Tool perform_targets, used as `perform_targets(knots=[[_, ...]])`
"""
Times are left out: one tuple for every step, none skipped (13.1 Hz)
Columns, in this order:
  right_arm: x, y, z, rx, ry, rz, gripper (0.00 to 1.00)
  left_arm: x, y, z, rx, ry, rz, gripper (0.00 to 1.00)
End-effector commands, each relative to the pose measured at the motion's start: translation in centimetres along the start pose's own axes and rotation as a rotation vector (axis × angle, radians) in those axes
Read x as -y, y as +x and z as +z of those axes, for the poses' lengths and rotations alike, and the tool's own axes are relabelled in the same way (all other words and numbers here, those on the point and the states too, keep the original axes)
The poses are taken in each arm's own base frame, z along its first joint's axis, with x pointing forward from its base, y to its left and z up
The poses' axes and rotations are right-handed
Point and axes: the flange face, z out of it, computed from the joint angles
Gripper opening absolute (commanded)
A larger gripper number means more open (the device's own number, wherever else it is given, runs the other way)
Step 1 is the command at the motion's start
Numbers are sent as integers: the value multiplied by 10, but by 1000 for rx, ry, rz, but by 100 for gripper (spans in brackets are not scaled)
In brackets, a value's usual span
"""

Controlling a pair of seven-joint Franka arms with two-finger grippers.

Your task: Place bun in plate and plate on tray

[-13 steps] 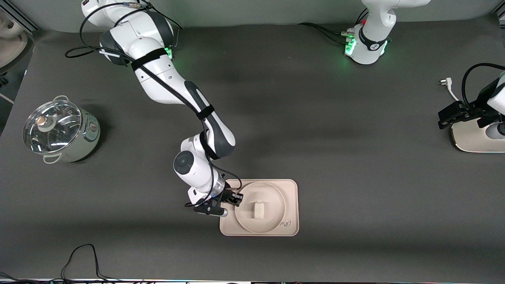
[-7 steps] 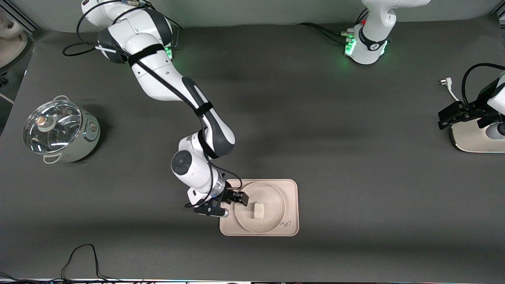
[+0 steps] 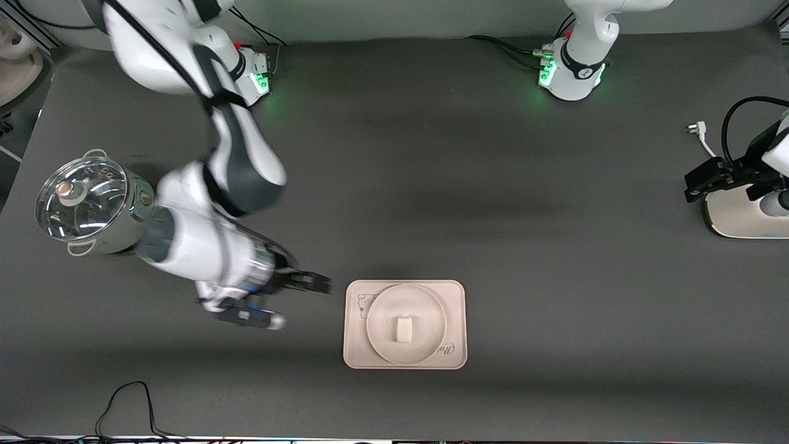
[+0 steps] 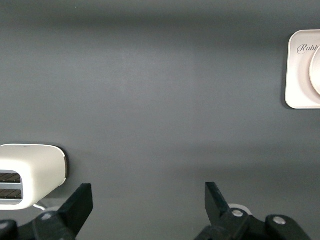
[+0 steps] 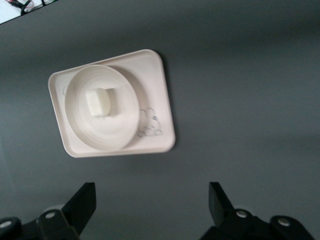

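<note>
1. The right end effector [image 3: 311, 283] is held above bare table [image 3: 493, 203], fingers spread wide, nothing gripped.
2. Beside it, toward the left arm's end, the bun [image 3: 404, 327] is seen resting in the plate [image 3: 379, 311], which sits on the tray [image 3: 455, 296].
3. The bun is judged light and soft; the plate stiff, smooth, best taken at its raised rim.
4. The left end effector [image 4: 145, 210] waits open and empty over the toaster [image 4: 30, 167].

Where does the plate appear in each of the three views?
Front view: plate on the tray, holding the bun.
Left wrist view: only the plate's edge shows at the picture's border.
Right wrist view: whole plate on the tray.
Shared landmark: the tray.
</note>
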Motion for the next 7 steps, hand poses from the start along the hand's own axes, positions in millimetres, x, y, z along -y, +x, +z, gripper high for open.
perform_targets(knots=[[-54, -38, -92, 56, -57, 2, 100, -2, -1, -8, -18, 8, 13, 100], [-74, -48, -121, 68, -78, 3, 100, -2, -1, -8, -16, 9, 14, 100], [-93, -58, -144, 74, -108, -40, 100, -3, -2, -7, -12, 7, 14, 100], [-117, -63, -161, 74, -142, -68, 100, -2, -2, -7, -7, 9, 13, 100], [-138, -67, -176, 63, -155, -83, 100, 0, -3, -7, -5, 10, 10, 100], [-154, -74, -188, 57, -155, -98, 100, 0, -2, -7, -7, 8, 11, 100], [-171, -78, -199, 49, -160, -105, 100, -1, -2, -7, -8, 9, 11, 100]])
